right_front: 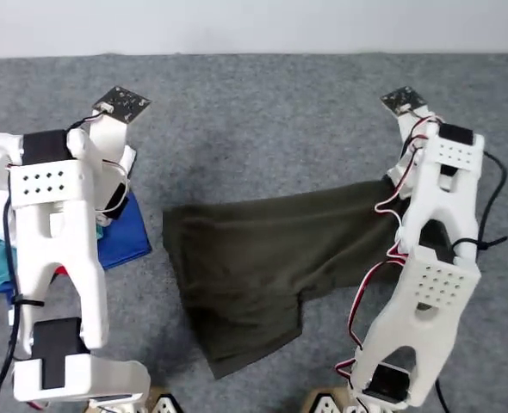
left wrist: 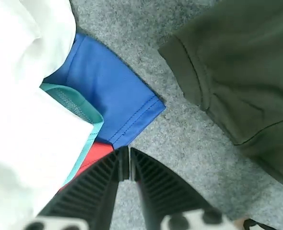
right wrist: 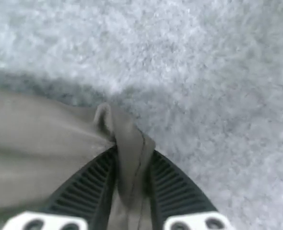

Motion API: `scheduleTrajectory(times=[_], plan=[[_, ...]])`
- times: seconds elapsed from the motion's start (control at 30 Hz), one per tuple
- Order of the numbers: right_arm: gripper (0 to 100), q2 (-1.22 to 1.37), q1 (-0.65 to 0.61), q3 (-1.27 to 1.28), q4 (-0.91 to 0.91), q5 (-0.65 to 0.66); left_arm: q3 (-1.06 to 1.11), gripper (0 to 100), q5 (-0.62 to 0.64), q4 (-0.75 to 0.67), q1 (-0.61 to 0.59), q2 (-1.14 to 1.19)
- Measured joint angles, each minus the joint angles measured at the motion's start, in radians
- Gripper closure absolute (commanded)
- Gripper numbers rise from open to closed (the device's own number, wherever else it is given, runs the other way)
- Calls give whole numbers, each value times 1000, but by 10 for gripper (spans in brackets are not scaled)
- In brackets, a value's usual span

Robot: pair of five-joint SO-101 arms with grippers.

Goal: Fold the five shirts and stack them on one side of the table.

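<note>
A dark olive shirt [right_front: 263, 258] lies spread across the middle of the grey carpeted table. My right gripper [right wrist: 130, 158] is shut on a pinched edge of this olive shirt [right wrist: 127, 143] at its right side, under the right arm [right_front: 430, 224]. At the table's left side lies a pile with a blue shirt [left wrist: 103, 91], a white shirt [left wrist: 31, 96], a teal one [left wrist: 79, 108] and a red one [left wrist: 93, 158]. My left gripper [left wrist: 129, 160] is shut with nothing in it, just over the pile's edge, with the olive shirt's sleeve [left wrist: 194, 81] nearby.
Grey carpet [right_front: 263, 112] covers the table, bare at the back and between the pile and the olive shirt. The left arm [right_front: 60, 232] stands over the pile [right_front: 120, 237] at the left edge.
</note>
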Motion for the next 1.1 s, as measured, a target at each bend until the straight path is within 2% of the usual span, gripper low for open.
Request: scheduleTrajectory(times=[0.07,0.13,0.33,0.5,0.67,0.83,0.97,1.1], plan=[[691,2,-2,-66,72,2,0,985,0,0,-20,-2],[653,2,-5,-147,161,0,0,985,0,0,-52,-17],[705,2,-61,-443,436,12,0,985,0,0,-175,-146],[775,-48,-124,-457,451,18,0,985,0,0,-285,-229],[787,-287,-224,-183,451,44,21,985,0,2,-379,-255],[715,-626,-336,259,451,95,37,985,0,3,-410,-256],[641,-918,-465,603,451,123,37,985,0,3,-408,-256],[632,-1192,-631,922,451,126,37,985,0,3,-434,-256]])
